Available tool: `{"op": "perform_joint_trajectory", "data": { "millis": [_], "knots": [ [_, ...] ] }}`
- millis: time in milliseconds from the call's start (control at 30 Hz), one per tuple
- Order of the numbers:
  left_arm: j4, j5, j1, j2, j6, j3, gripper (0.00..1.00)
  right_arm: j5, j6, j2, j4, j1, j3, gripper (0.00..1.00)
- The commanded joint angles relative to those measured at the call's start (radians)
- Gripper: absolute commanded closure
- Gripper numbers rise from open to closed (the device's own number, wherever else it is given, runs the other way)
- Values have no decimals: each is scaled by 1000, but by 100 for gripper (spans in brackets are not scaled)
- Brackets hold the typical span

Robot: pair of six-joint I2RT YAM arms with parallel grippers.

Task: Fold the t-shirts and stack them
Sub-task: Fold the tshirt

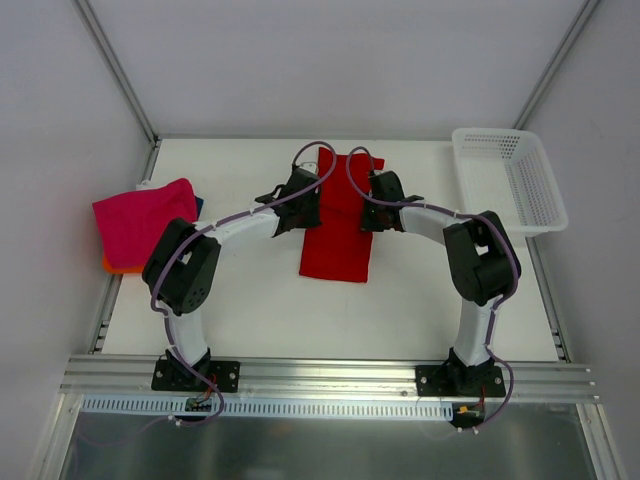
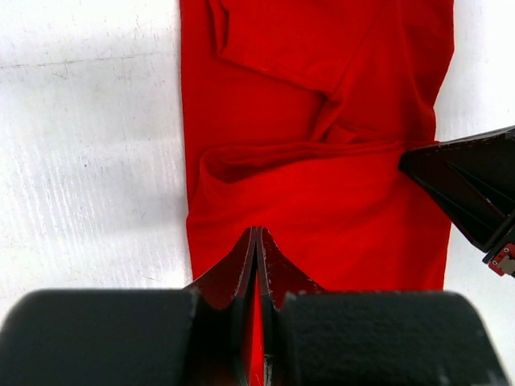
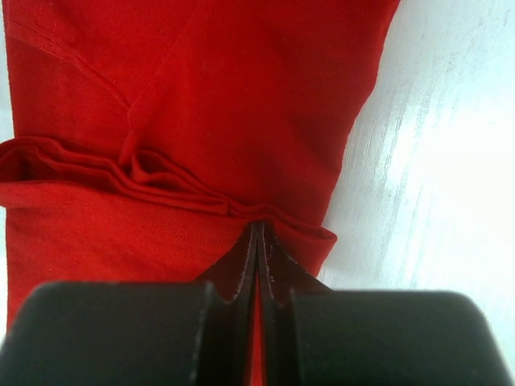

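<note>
- Your left pincer point(image 1: 316, 200) sits over the left edge of the red t-shirt point(image 1: 338, 250) in the top view. Your right pincer point(image 1: 366, 208) sits over the right edge, straight across from it.
- From up there the black wrists hide the finger tips, so you cannot tell the grip from this view alone.
- You can see the red t-shirt lying as a long strip in the middle of the tabletop point(image 1: 430, 300), with both pincers near its far half.
- At the left edge of the tabletop you have a pink t-shirt point(image 1: 145, 220). It lies on top of an orange t-shirt point(image 1: 112, 265), and a bit of a blue t-shirt point(image 1: 198, 205) peeks out at its right side.
- A white basket point(image 1: 510, 180) stands at the far right corner, well apart from the red t-shirt.
- In the left wrist view, your left pincer point(image 2: 257, 233) is closed tight, with nothing between its fingers.
- The red t-shirt point(image 2: 322, 201) fills the middle of that view, with white tabletop point(image 2: 88, 161) on the left.
- A soft fold runs across the cloth to the black tip of your right pincer point(image 2: 410, 161) at the right side.
- In the right wrist view, your right pincer point(image 3: 259, 229) is closed tight too. Its tips nip a bunched ridge of red cloth.
- The red t-shirt point(image 3: 225, 104) fills the left and middle there, and shiny white tabletop point(image 3: 434, 161) shows on the right.
</note>
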Motion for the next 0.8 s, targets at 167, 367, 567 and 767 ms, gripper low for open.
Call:
{"op": "perform_joint_trajectory", "data": {
  "millis": [167, 367, 567, 767],
  "knots": [
    [8, 20, -6, 26, -18, 3, 100, -22, 16, 22, -21, 2, -14, 99],
    [8, 11, -6, 92, -8, 48, 100, -24, 15, 24, -21, 2, -16, 100],
    [8, -25, -3, 164, 13, 108, 100, -28, 10, 15, -20, 2, -25, 100],
    [8, -28, 16, 203, 30, 152, 100, -19, -1, -4, -20, 2, -44, 100]
  ]
}}
